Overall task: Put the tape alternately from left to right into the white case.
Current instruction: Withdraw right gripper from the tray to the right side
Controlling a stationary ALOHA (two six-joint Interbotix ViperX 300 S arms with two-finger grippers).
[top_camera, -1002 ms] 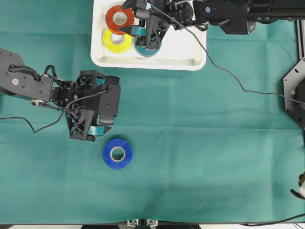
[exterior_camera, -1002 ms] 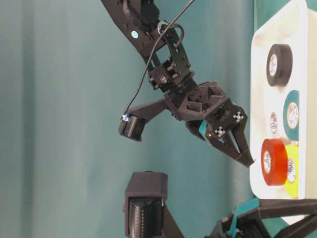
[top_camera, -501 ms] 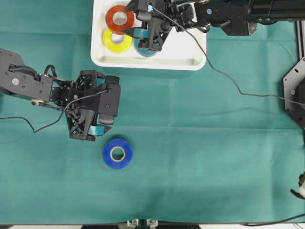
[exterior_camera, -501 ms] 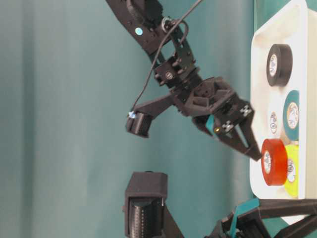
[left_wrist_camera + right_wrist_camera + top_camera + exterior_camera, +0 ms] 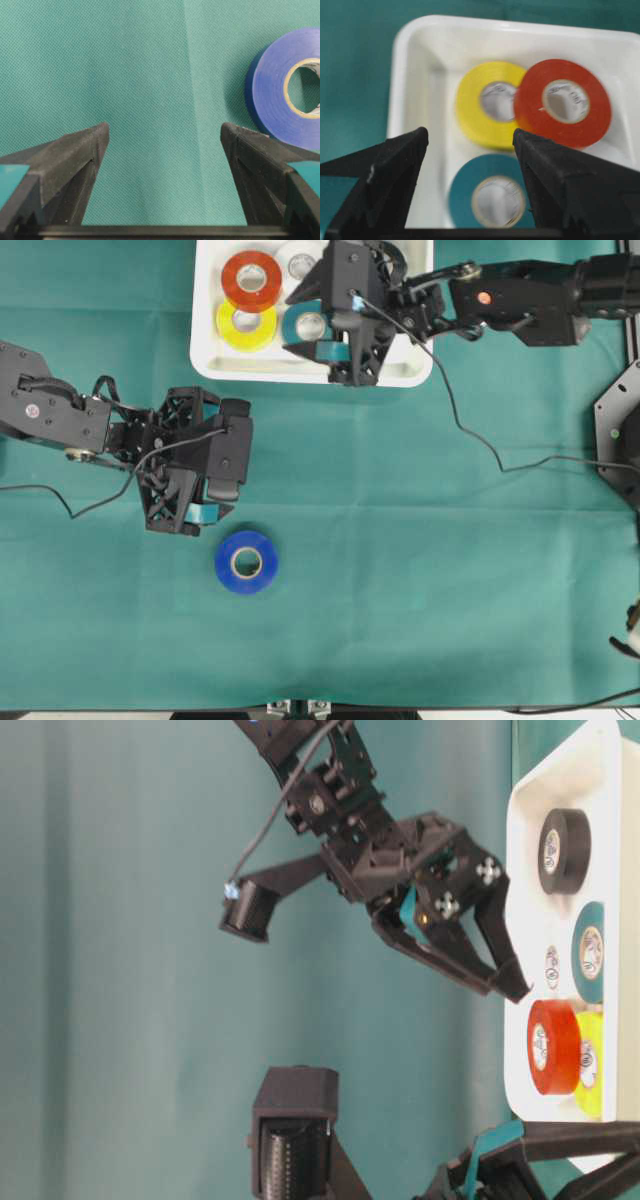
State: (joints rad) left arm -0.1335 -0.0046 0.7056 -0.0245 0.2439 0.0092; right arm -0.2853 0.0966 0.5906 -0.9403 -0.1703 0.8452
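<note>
The white case at the far edge holds red tape, yellow tape, teal tape and white tape. The table-level view also shows a black roll in it. My right gripper hangs open and empty over the teal tape in the case. A blue tape lies flat on the green cloth. My left gripper stands open over bare cloth, with the blue tape just beyond its right finger.
Green cloth covers the whole table. The right arm reaches in from the top right and trails a black cable across the cloth. A metal bracket sits at the right edge.
My right gripper has risen and drawn back from the red tape to over the teal tape, leaving the roll lying in the case. The left arm has not moved.
</note>
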